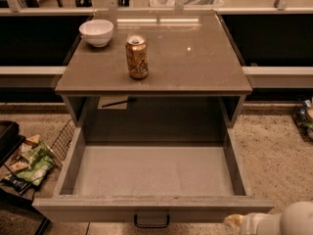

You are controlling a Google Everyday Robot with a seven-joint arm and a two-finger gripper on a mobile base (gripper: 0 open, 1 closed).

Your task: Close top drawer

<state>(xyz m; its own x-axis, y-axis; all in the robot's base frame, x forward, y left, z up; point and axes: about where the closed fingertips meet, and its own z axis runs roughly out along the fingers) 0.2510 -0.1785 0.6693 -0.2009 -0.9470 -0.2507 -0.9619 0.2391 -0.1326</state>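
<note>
Grey-brown square tabletop [195,67] of cabinet in centre of view. Under it wide, deep grey top drawer [151,173], standing far out toward camera. Closing seems not begun; whole push inward is left. Pale gripper [247,223] low at right, just beside drawer front corner; its opening cannot tell. White round bowl [96,32] and gold drink can [137,58] on tabletop. Small black loop handle [152,223] free.

The top drawer [98,210] is standing wide open, the gripper [235,222] is hovering just beside its front's right end, and a drink can [137,58] and white bowl [96,32] are sitting on the cabinet top [195,67].
</note>
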